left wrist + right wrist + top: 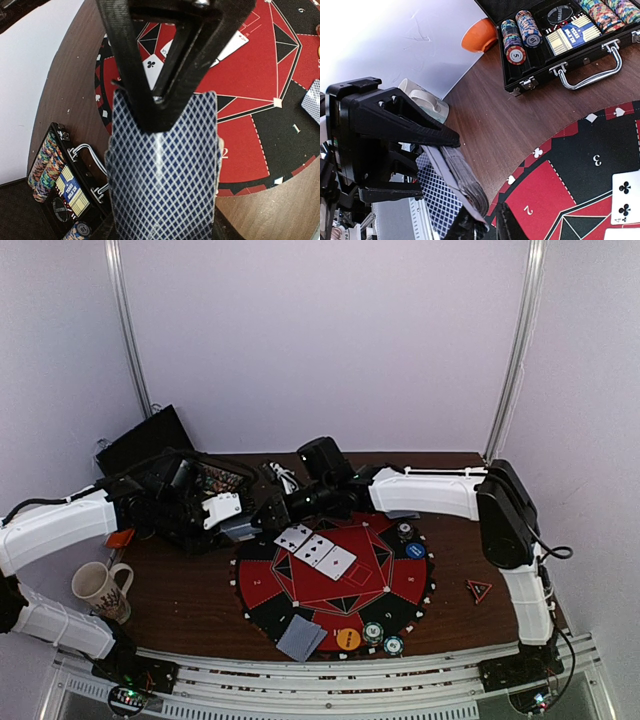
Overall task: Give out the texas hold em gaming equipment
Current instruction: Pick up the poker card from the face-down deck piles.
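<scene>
My left gripper [237, 520] is shut on a deck of playing cards [162, 175] with blue diamond backs, held over the left rim of the red and black poker mat [395, 585]. My right gripper [157, 102] reaches across from the right, and its fingertips [507, 225] pinch the top card at the deck's edge [465, 182]. Three face-up cards [316, 550] lie on the mat's far side. Face-down cards [301, 637] lie at its near rim, beside an orange button [348, 638] and two chip stacks [373, 632]. A blue button [415, 550] and another chip stack [405, 531] sit at the far right.
An open black chip case [580, 45] with rows of chips and a boxed deck stands on the table at the back left. A white mug [100, 588] stands near the left front. An orange object [480, 35] lies beside the case. A small red triangle [478, 589] lies right of the mat.
</scene>
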`<action>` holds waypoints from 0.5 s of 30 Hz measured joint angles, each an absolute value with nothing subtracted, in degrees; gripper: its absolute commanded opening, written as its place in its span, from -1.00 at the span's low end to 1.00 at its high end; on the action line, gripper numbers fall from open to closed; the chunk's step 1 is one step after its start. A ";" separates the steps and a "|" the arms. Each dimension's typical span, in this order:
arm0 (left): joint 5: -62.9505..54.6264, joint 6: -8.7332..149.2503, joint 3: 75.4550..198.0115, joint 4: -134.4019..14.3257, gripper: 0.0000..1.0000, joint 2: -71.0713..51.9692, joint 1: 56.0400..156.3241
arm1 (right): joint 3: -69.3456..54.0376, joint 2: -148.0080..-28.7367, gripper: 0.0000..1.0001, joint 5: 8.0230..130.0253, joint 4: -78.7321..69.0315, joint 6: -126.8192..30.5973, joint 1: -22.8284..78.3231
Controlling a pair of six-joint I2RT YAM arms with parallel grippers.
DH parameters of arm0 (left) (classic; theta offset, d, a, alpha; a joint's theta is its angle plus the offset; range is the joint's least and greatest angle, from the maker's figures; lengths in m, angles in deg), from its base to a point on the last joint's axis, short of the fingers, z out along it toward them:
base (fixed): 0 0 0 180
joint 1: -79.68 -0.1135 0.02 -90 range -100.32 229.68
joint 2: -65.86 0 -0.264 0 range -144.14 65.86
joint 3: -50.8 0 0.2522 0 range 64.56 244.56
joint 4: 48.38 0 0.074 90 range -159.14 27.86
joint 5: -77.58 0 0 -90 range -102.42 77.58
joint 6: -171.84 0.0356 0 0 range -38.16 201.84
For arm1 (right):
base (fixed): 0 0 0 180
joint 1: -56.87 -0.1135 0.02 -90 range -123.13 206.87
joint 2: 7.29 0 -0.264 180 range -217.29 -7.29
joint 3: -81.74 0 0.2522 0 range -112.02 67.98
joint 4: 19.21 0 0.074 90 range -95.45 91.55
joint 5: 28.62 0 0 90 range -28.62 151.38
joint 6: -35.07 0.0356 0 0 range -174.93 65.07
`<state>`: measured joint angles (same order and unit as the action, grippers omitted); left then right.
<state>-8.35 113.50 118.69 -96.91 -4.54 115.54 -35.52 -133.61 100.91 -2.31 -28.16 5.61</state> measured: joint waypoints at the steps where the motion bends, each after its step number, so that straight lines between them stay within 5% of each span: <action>1: -8.37 113.50 118.69 -96.88 -0.06 -4.54 115.54 | -35.44 -133.37 -0.72 100.65 -1.92 -28.31 5.61; 7: -8.43 113.50 118.69 -96.88 -0.06 -4.54 115.54 | -35.41 -132.32 -1.00 99.71 0.36 -30.00 5.61; 15: -8.57 113.50 118.69 -96.84 -0.06 -4.54 115.54 | -35.06 -129.24 -1.00 97.65 5.03 -33.34 6.50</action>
